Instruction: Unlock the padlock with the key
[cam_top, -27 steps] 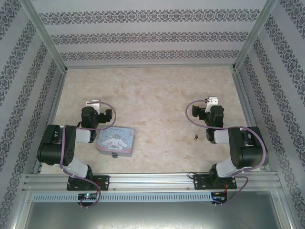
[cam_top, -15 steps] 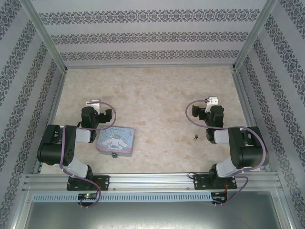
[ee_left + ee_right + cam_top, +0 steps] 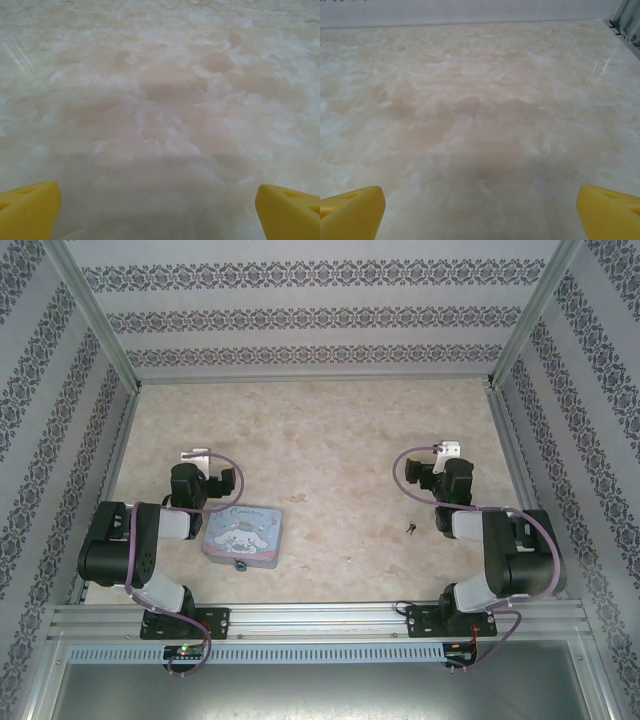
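Plainly, the 2 task things are tiny. The key (image 3: 411,529) lies on the table (image 3: 330,440) toward its near edge, just beside the right arm. It is a thin dark sliver, likely light, stiff and slippery, best pinched by its head. The padlock (image 3: 238,564) sits at the near rim of the blue tin (image 3: 243,530). It looks small and hard and may skid, so grip its body. The left gripper (image 3: 159,212) and right gripper (image 3: 480,212) both gape wide, holding nothing.
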### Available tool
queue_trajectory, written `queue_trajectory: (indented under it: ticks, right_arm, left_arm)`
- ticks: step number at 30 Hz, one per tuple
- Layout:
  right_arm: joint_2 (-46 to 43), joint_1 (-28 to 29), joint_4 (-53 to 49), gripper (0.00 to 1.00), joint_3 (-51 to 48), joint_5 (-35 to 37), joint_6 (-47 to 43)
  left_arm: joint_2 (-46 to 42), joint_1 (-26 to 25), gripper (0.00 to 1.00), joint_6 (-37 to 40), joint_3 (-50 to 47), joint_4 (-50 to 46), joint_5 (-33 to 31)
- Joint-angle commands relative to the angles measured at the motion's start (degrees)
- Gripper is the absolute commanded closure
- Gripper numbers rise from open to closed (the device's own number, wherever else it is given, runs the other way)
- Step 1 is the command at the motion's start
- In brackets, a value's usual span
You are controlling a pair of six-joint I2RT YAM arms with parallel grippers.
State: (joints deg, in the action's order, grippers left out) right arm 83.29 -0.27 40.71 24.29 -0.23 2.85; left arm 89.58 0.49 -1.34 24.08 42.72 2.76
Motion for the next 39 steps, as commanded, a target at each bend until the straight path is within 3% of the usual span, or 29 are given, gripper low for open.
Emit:
queue_trajectory:
  ticks: [1, 7, 9, 12, 14, 21, 30, 34, 39]
  right_arm:
    - [-6.98, -0.46, -13.05, 0.02, 6.43, 3.05, 2.74]
    - [-12.09, -0.86, -36.08, 0.02, 16.27, 2.67, 19.33]
    - [-12.51, -0.96, -39.81, 0.02, 18.15, -2.0, 21.02]
    - [-14.38, -0.56, -39.4, 0.02, 17.67, -15.48, 23.03]
    - [-16.09, 1.39, -38.93, 0.02, 16.83, -18.85, 25.48]
    - [-16.69, 21.98, -46.45, 0.02, 18.41, -13.1, 30.12]
    - [-3.5, 48.19, -45.78, 0.11, 24.67, -9.23, 39.4]
    - [1.57, 54.09, -44.86, 0.14, 27.7, -8.88, 41.88]
    - [6.46, 57.19, -42.1, 0.22, 28.71, -9.26, 44.99]
  left_arm:
    - [-3.96, 0.95, 0.0, -1.14, 5.64, -8.91, -2.56]
    - [-9.56, 1.66, 0.0, -5.48, 10.83, -20.26, -8.94]
    - [-12.49, 1.87, 0.0, -9.42, 13.53, -26.35, -10.38]
    - [-15.48, 1.86, 0.0, -17.08, 20.1, -42.57, -10.29]
    - [-17.21, 1.88, 0.0, -21.43, 22.71, -50.72, -8.5]
    - [-22.99, 1.8, 0.0, -32.01, 23.69, -72.3, -1.63]
    - [-35.26, 1.03, 0.0, -37.7, 14.71, -79.01, 8.87]
    - [-39.59, 0.18, 0.0, -38.22, 11.7, -80.46, 11.31]
    - [-42.38, -0.72, 0.0, -38.64, 8.28, -79.07, 14.96]
